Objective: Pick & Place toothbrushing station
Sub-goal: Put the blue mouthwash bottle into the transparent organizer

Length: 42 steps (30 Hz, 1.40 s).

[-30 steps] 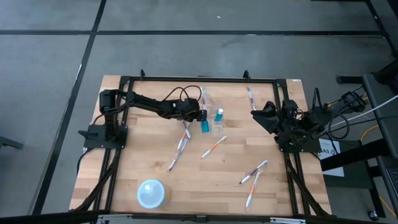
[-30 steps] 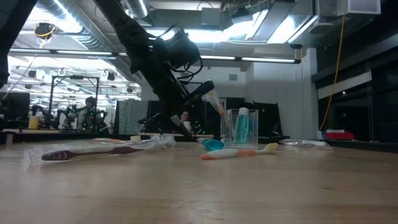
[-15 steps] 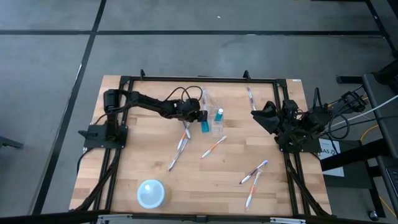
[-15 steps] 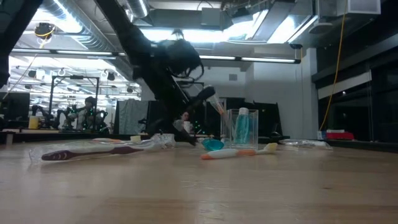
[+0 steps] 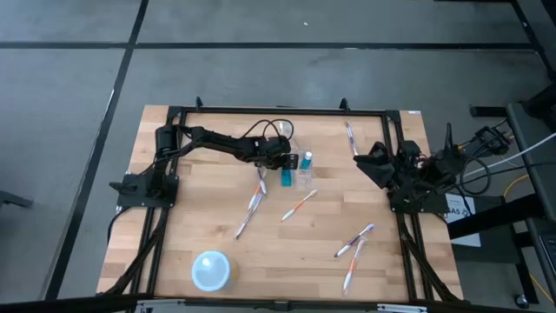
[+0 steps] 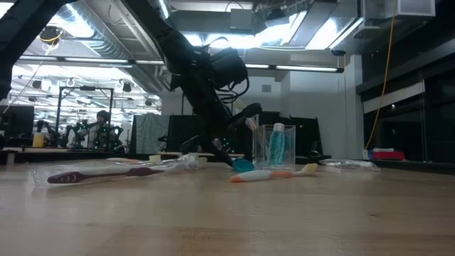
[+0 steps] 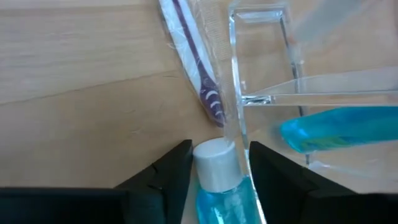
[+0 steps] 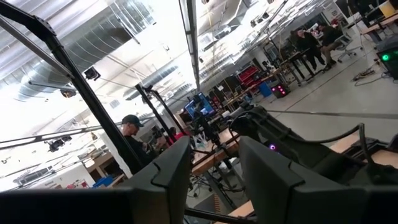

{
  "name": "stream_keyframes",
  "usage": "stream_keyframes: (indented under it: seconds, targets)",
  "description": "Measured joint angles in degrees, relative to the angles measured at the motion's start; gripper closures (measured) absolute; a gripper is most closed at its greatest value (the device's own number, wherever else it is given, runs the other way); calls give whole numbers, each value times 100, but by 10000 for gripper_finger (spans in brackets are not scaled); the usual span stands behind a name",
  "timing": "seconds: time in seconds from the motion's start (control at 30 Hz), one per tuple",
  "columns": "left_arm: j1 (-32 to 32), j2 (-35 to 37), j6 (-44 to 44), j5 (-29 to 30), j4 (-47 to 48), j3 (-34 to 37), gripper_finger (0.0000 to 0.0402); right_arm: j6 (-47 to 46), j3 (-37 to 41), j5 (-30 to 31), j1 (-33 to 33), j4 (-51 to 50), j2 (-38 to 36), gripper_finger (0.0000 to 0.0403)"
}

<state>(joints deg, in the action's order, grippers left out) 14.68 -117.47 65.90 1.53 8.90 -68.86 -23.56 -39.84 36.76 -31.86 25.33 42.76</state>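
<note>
Left hand is closing on a small teal plastic tube with a white cap, just beside the small clear plastic cup near the counter's far edge. A second teal tube is seen standing inside the cup. A thin white toothbrush with purple accents lies flat beside the cup. Other white toothbrushes are scattered over the wooden counter, nearer than the cup. A pale blue round bowl sits well apart from the cup, at the near edge. Right hand is parked well off to the cup's right, fingers apart, holding nothing.
</note>
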Motion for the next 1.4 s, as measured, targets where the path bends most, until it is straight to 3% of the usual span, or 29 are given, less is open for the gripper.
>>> stream_keyframes:
  seconds: [0.2, 0.53, 0.7, 0.87, 1.0, 1.1, 1.23, 1.4]
  targets:
    - [4, 4, -137, 21, 58, 0, 320, 116, 1, 185, -123, 25, 0, 261]
    - [98, 559, -477, 51, 540, 86, 320, 213, 1, 185, -137, 126, 2, 261]
    - [71, 1541, -1187, 237, 498, 63, 320, 248, 0, 182, -137, 169, 0, 261]
    - [-244, 2433, -3203, 375, -771, 66, 320, 327, -2, 180, -137, 215, 0, 261]
    - [-328, 2603, -4191, -130, -2881, 488, 320, 301, -2, 191, -137, 217, 0, 261]
    - [-290, 2396, -4410, -423, -4398, 830, 320, 133, 0, 276, -137, 217, 0, 261]
    - [-134, 1863, -4834, -564, -5422, 1106, 320, -170, -1, 333, -137, 250, 0, 261]
    - [-107, 1067, -5277, 17, -6688, 1382, 320, -550, -2, 462, -137, 249, 0, 261]
